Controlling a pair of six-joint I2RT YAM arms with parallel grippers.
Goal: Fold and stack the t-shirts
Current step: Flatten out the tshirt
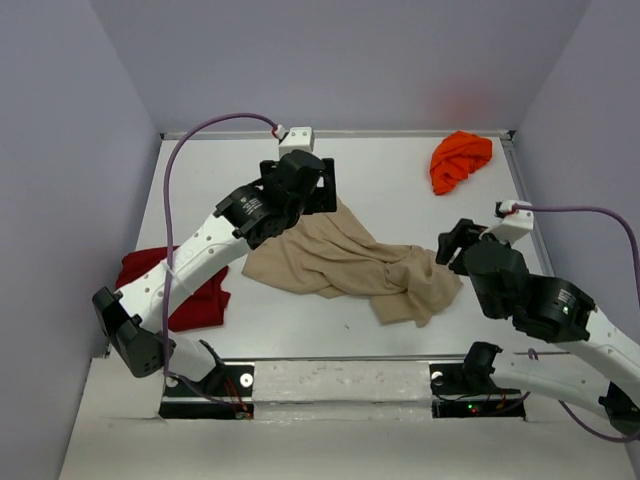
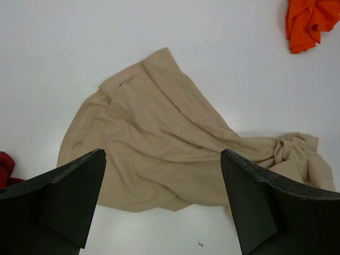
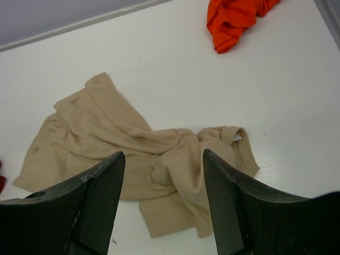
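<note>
Left gripper [image 2: 162,156] and right gripper [image 3: 163,154] are held spread, empty; bunched layers of the tan t-shirt [image 1: 330,262] could be pinched together.

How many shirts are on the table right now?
3. A tan shirt lies crumpled in the middle; a dark red shirt sits at the left edge, partly under the left arm; an orange shirt is bunched in the far right corner. No others show.
</note>
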